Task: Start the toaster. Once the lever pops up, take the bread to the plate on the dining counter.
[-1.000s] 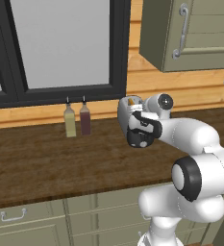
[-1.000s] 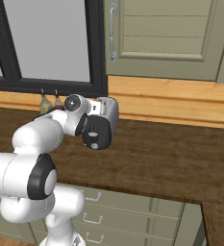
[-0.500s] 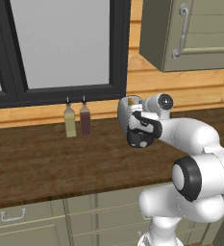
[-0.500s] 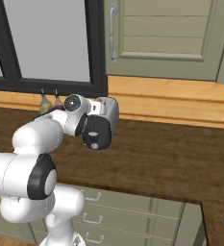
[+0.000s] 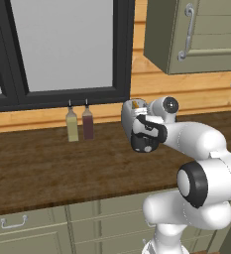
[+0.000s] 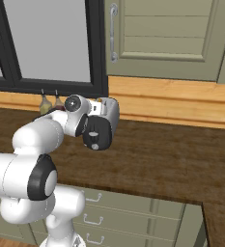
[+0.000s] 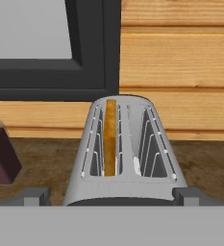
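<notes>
Fingertips [image 7: 31, 196] are showing as two small grey tips at the bottom corners of the hand view, spread wide and released, gripping nothing, flanking the toaster [image 7: 125, 149] at centre frame. Nothing is changing from the earlier pictures; the arm is holding still, likely waiting for the lever. Bread [image 7: 111, 137] is sitting in the left slot. Gripper [image 5: 145, 140] is hovering mid-frame.

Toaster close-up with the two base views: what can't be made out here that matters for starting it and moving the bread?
- Toaster front end, hand view: cut off at the bottom; no lever or knob visible.
- Toaster, both base views: partly behind the arm's wrist.
- Bread: just its top edge shows in the left slot.
- Fingers: tips barely rise at the bottom; opening unclear.
- Two bottles: labels too small.
</notes>
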You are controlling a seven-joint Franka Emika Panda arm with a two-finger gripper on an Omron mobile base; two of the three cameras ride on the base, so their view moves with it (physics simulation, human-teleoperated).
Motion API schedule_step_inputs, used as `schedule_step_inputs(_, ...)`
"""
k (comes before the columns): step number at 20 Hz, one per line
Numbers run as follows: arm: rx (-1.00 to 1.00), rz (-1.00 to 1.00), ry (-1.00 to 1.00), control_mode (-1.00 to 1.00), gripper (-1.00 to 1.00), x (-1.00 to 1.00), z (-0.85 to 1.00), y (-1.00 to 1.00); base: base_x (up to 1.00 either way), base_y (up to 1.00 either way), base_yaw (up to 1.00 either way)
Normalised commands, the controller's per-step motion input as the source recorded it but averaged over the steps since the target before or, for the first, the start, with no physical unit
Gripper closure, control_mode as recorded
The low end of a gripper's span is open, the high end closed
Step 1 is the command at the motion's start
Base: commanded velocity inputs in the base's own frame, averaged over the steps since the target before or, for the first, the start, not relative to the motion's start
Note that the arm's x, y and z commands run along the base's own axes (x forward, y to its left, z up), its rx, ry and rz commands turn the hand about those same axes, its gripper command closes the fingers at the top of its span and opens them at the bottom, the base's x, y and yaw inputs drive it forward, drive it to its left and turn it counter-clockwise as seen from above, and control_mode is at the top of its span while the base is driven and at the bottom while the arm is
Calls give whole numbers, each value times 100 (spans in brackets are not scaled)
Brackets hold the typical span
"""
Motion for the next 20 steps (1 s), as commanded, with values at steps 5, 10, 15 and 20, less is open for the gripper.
schedule_step_inputs(5, 0, 0, 0, -100, -100, 0, 0, 0, 0, 0, 0)
schedule_step_inputs(10, 0, 0, 0, -100, -100, 0, 0, 0, 0, 0, 0)
schedule_step_inputs(15, 0, 0, 0, -100, -100, 0, 0, 0, 0, 0, 0)
schedule_step_inputs(20, 0, 0, 0, -100, -100, 0, 0, 0, 0, 0, 0)
